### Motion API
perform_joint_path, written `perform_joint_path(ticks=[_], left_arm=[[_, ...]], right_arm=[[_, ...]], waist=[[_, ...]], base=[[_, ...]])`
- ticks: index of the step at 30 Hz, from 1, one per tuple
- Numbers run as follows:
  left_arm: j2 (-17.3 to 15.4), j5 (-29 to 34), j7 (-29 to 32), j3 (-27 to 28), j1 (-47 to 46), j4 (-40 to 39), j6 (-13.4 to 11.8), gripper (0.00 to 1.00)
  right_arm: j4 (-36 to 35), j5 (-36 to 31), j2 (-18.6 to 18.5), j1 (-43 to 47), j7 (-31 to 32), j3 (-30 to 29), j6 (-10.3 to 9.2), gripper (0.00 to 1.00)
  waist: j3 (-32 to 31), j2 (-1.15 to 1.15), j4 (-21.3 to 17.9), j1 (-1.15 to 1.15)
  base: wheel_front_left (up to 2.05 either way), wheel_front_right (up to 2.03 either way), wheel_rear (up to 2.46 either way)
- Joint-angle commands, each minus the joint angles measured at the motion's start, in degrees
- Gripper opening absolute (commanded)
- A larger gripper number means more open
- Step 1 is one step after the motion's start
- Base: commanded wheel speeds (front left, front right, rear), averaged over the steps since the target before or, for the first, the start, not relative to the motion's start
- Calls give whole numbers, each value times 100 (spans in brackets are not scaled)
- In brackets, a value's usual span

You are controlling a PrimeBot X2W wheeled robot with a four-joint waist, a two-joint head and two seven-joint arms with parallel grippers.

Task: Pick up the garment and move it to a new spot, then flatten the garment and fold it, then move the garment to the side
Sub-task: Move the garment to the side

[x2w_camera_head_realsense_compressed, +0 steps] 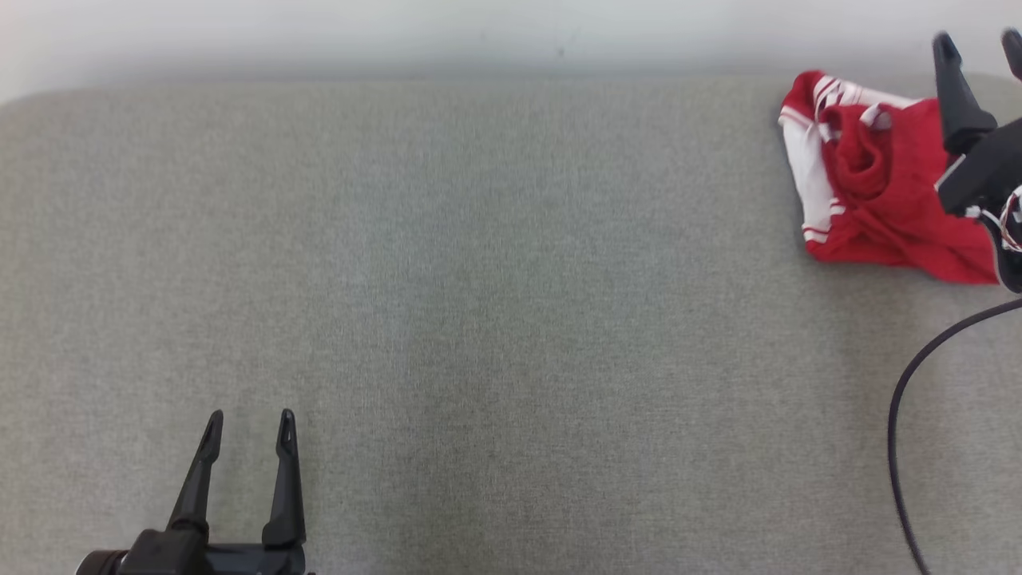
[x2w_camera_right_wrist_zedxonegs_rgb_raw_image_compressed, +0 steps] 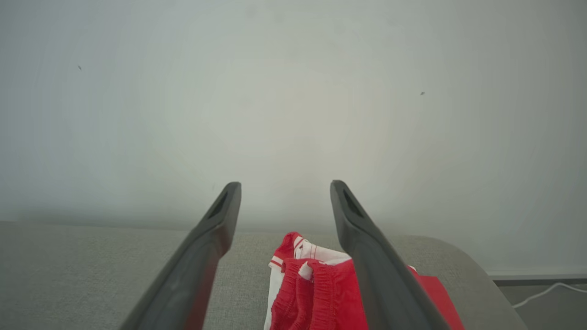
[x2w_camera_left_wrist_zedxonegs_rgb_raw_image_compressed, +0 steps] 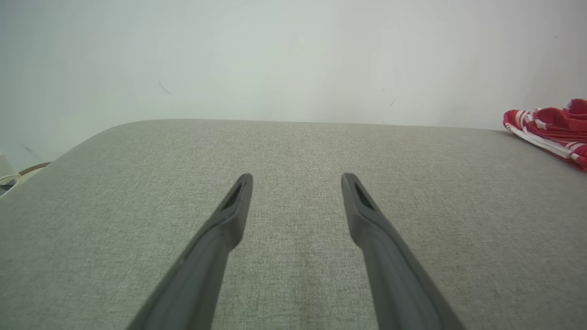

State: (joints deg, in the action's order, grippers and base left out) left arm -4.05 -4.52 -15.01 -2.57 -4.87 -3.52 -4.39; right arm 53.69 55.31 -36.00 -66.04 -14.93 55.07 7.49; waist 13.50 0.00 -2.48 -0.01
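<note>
My right pincer [x2w_camera_head_realsense_compressed: 979, 40] hung over the far right corner of the grey padded surface [x2w_camera_head_realsense_compressed: 479, 279], its two fingers spread wide with nothing between them. Under it lay the garment [x2w_camera_head_realsense_compressed: 886, 200], a red piece with white striped trim, bunched in a loose heap close to the surface's back edge. My left pincer [x2w_camera_head_realsense_compressed: 250, 419] was spread too and held nothing, low at the near left and well apart from the cloth. A dark cable [x2w_camera_head_realsense_compressed: 898, 415] curved across the near right.

I judged the garment light, soft and quite limp: it would sag and trail from whatever point I pinched, and a thin single layer might slide out of my fingers. It did not look fragile. The best hold seemed to be the gathered, ruched band standing up near the middle of the heap, thick enough to bite on; the white-trimmed edge on its left side looked like the second choice
</note>
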Motion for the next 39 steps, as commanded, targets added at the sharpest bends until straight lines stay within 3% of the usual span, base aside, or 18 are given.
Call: perform_joint_path(ticks=[1, 11, 19, 24, 31, 39], left_arm=[[-4, -41, -19, 46, 132, 35, -3, 100], [34, -109, -19, 111, 339, 99, 60, 100], [51, -124, -19, 91, 499, 165, 131, 100], [64, -150, -19, 148, 657, 155, 128, 100], [79, -148, -19, 190, 809, 146, 113, 100], [90, -105, -19, 198, 894, 136, 121, 100]], right_arm=[[-319, -254, 44, 263, -29, -362, 0, 100], [-2122, -2172, 768, 2463, -24, -2854, 0, 100], [-3441, -3374, 1434, 4088, -25, -4006, 0, 100], [-4128, -4088, 1949, 5005, -24, -4480, 0, 100], [-4571, -4698, 2760, 5930, -23, -4844, 0, 100], [-4642, -5026, 3091, 6518, -24, -4768, 0, 100]], waist=[[-323, 0, -61, 1], [-819, 0, -50, 1], [-1104, 0, 49, 1], [-1281, 0, 62, 1], [-1422, 0, 125, 1], [-1581, 0, 90, 1]], base=[[0, 0, 0], [0, 0, 0], [0, 0, 0], [0, 0, 0], [0, 0, 0], [0, 0, 0]])
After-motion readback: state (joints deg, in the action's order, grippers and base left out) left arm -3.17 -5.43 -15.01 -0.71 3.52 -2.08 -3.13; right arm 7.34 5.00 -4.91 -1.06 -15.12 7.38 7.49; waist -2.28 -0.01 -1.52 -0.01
